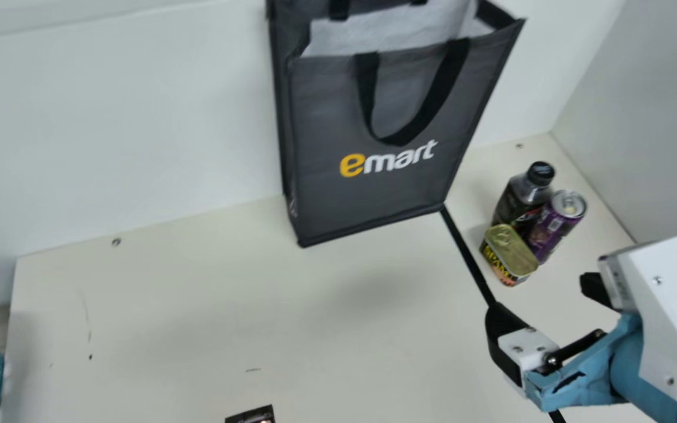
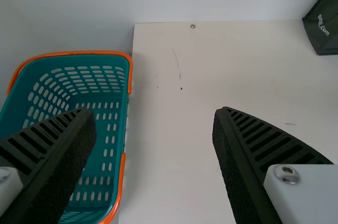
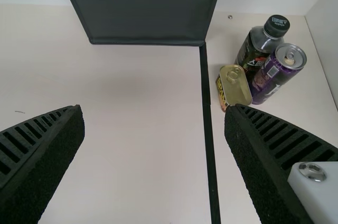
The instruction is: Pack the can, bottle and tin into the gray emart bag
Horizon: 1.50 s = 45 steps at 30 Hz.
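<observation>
"emart" on gray bag [image 1: 368,200], "SPAM" on tin [image 1: 510,251]

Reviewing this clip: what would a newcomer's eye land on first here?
Most likely the tall gray emart bag, standing open-topped at the back of the table, against the wall. Next comes the tight cluster to its right: a SPAM tin in front of a black-capped bottle and a purple can. The orange-trimmed teal basket at the table's left edge also stands out for its color.
</observation>
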Each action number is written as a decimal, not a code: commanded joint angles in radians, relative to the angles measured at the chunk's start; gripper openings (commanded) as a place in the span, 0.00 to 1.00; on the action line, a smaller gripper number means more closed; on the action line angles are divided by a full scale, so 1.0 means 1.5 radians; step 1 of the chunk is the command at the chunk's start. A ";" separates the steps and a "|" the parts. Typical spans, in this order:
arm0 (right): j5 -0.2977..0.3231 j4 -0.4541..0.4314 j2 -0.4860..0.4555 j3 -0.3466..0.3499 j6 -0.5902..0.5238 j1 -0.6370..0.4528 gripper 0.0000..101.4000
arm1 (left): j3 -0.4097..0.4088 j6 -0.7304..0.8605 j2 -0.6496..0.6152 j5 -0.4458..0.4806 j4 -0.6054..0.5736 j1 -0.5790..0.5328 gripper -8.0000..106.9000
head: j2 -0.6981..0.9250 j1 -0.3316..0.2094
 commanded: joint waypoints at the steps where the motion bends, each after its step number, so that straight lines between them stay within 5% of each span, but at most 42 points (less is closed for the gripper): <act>1: 0.000 0.000 0.000 0.000 0.000 0.000 0.90 | 0.000 0.000 0.000 0.000 0.000 0.000 0.85 | -0.001 -0.015; 45: 0.001 0.000 0.000 0.000 0.000 0.000 0.90 | 0.000 0.000 0.000 0.000 0.000 0.000 0.85 | -0.001 -0.015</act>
